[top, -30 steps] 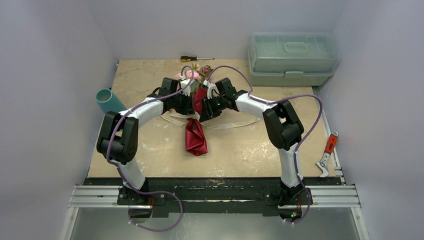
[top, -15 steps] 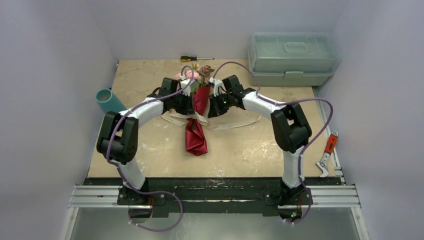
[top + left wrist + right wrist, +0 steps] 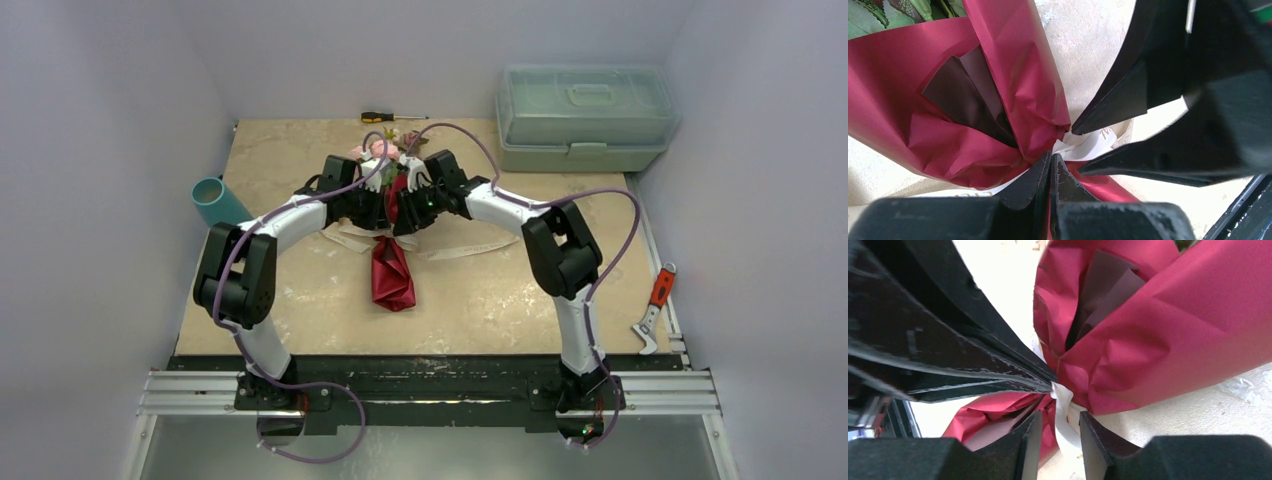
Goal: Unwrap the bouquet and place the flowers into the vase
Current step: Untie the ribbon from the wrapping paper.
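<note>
The bouquet (image 3: pixel 392 275) lies mid-frame on the bench (image 3: pixel 300 160), its middle hidden under both arms. The vase (image 3: pixel 212 200) is at the left edge. The left gripper (image 3: pixel 1050 165) is clenched at the tied waist. The right gripper (image 3: pixel 1058 432), jaws parted, straddles the ribbon (image 3: pixel 1062 410).

Only illegible print on ribbon (image 3: pixel 1093 147)

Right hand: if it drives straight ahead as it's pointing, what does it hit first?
Likely the cream ribbon at the bouquet's waist, sitting between the right hand's open fingers, with maroon paper just behind; depth unclear.
</note>
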{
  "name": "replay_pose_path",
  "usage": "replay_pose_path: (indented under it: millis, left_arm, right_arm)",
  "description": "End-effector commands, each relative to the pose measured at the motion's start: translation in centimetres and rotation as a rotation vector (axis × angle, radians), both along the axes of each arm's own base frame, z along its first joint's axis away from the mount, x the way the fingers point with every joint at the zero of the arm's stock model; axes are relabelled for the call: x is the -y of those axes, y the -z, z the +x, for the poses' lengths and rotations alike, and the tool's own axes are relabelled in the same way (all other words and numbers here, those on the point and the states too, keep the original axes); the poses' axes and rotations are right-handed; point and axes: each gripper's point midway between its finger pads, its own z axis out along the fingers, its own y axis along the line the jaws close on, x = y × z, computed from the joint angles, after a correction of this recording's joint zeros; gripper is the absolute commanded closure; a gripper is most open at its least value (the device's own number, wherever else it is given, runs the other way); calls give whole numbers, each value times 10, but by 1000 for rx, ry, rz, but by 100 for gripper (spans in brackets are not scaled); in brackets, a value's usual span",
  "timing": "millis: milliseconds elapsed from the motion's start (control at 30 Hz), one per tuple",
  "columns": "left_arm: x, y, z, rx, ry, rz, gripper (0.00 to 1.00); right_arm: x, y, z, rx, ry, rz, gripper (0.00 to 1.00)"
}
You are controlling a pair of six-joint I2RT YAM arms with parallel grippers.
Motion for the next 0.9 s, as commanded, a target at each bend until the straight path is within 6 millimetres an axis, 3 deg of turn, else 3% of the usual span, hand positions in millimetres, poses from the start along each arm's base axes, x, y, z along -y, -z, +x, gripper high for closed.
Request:
replay_pose_path:
  millis: [0, 100, 267, 500, 633, 867]
  left_arm:
    - [6, -10, 8, 34, 5, -36, 100]
    - [5, -10, 8, 37, 3, -32, 100]
    - [3, -7, 7, 36, 4, -22, 100]
    - [-11, -1, 10, 32, -32, 15, 100]
    - [-23, 4, 12, 22, -59, 38, 100]
    - [-37, 7, 8, 29, -56, 58, 100]
  right_arm:
    - [-6, -10, 4, 15, -8, 18, 65]
    - [-2, -6, -8, -11, -59, 9, 74]
    - [15, -14, -9, 18, -54, -18, 100]
    - [61, -24, -3, 19, -11, -52, 100]
    - [90, -12, -8, -21, -1, -83, 100]
    - [121, 5, -22, -37, 19, -148, 100]
